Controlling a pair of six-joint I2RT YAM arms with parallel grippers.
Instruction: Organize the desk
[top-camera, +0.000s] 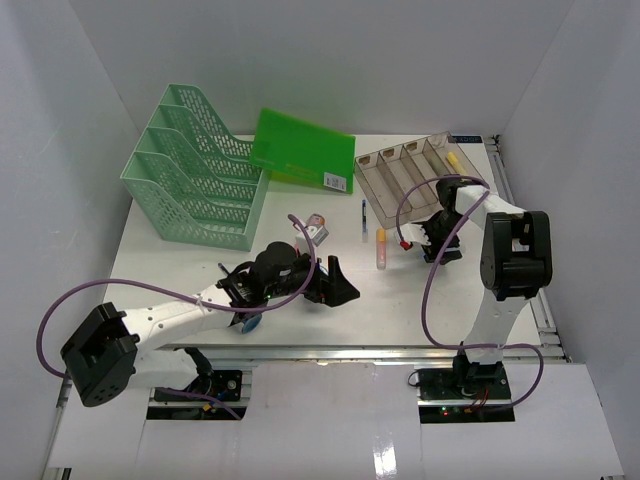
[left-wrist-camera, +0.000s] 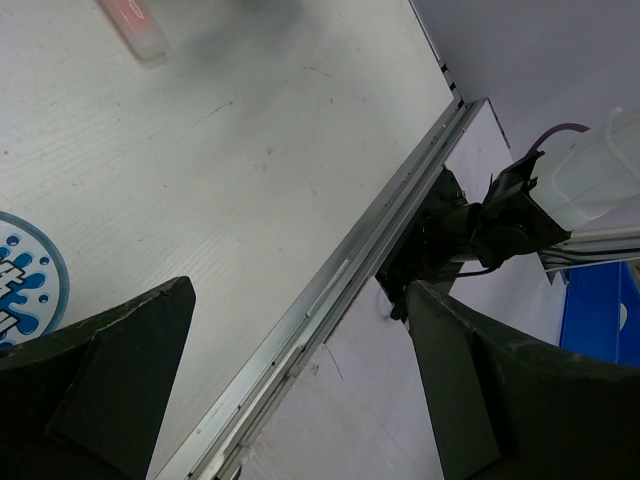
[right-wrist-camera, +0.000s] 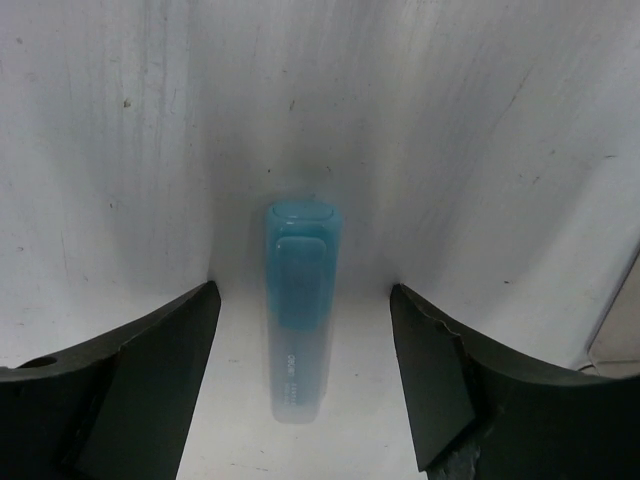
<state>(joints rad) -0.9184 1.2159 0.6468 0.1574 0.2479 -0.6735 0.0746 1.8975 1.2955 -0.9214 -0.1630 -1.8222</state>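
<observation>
Right claw (right-wrist-camera: 303, 292) is hanging low over the desk (top-camera: 170, 265) with its fingers (right-wrist-camera: 150, 380) spread to either side of a blue pen (right-wrist-camera: 298, 340). I'm seeing bare white on both sides of the pen, so the claw is gaping and isn't gripping or even touching it. The pen is lying flat, running straight down the gap. From the top camera, the desk is sitting as the big white slab in the middle of the booth, and the right arm is reaching over its right half, just in front of the clear compartmented tray (top-camera: 405, 170), which is holding something yellow in its far right slot. An orange-ish marker (top-camera: 380, 247) is lying just to the left of that claw. My left claw (left-wrist-camera: 300, 290) is standing wide with nothing between its fingers, tilted sideways over the desk, short of the metal rail (left-wrist-camera: 350, 270) at the near edge. A round blue-and-white disc (left-wrist-camera: 20, 275) is lying on the desk beside it, half tucked under the arm in the top view. At the back left, the mint-green mesh file rack (top-camera: 195, 165) is standing with a green folder (top-camera: 300, 150) right beside it.
</observation>
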